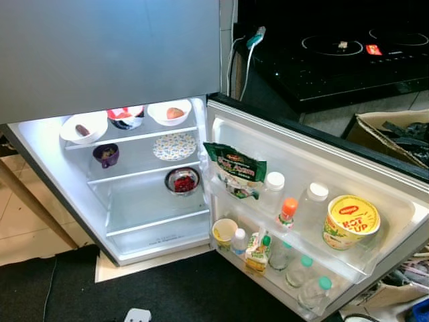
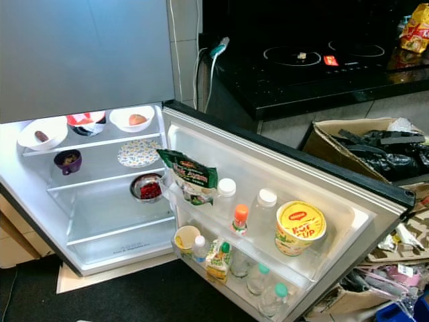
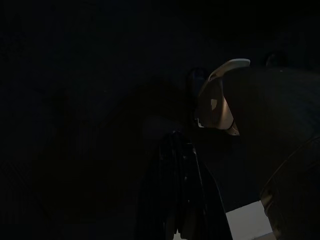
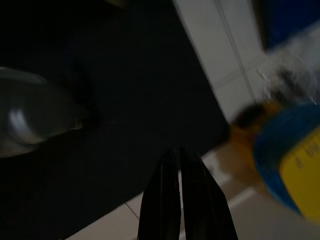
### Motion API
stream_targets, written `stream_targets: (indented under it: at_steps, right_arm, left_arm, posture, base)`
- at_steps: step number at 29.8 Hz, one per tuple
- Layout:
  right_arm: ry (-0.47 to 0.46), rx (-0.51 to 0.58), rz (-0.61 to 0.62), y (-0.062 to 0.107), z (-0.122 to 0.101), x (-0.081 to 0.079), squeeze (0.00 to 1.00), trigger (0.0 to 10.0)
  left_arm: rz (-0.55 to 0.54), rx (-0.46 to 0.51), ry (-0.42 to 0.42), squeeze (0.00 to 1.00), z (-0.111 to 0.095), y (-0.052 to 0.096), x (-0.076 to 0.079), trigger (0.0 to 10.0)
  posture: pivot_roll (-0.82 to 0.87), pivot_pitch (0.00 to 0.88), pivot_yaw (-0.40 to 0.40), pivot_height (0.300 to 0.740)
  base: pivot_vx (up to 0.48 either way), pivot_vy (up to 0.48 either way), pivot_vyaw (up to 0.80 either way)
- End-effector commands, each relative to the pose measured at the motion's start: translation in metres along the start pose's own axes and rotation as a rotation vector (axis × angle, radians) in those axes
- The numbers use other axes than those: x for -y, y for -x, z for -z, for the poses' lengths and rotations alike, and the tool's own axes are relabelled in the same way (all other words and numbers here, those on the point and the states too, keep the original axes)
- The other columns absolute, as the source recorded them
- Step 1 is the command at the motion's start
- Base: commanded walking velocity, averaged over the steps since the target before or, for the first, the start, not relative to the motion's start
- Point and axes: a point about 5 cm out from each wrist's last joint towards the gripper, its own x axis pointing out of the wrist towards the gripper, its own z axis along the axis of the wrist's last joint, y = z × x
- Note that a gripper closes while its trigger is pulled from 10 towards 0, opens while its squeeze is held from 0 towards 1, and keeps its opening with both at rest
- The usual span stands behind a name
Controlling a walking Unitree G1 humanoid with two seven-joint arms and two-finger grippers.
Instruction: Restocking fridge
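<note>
— Three shelves in the fridge (image 1: 144, 201): how much room?
— The lowest is bare. Above it, a steel bowl (image 1: 182, 180) sits at the right side; a purple cup (image 1: 106, 155) and a patterned plate (image 1: 174, 146) are on the next one up, white bowls (image 1: 84, 127) on top.
— And the door (image 2: 315, 201)?
— Swung wide open. A green packet (image 2: 191, 176), bottles (image 2: 226, 194) and a yellow soup cup (image 2: 299, 228) line its upper rack.
— Grippers?
— The right gripper (image 4: 179, 150) hangs over dark floor, fingers pressed together, empty. The left gripper (image 3: 177, 145) is in shadow; cannot tell.
</note>
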Motion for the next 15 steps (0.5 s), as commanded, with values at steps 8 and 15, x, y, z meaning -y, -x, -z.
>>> stream_targets:
  at_steps: [8,15]
  right_arm:
    - [-0.351,0.075,0.161,0.001,-0.012,0.031,0.00,10.0]
    - [-0.888,0.387,0.225,0.012,-0.074,0.081,0.00,10.0]
  left_arm:
    - [0.038,-0.028,0.007,0.00,0.008,-0.002,0.011,10.0]
    - [0.033,-0.026,0.009,0.00,0.009,-0.001,0.010,10.0]
  posture:
    - [-0.05,0.054,-0.002,0.740]
    - [-0.05,0.058,-0.001,0.740]
  base:
    - [0.000,0.000,0.00]
    - [0.000,0.000,0.00]
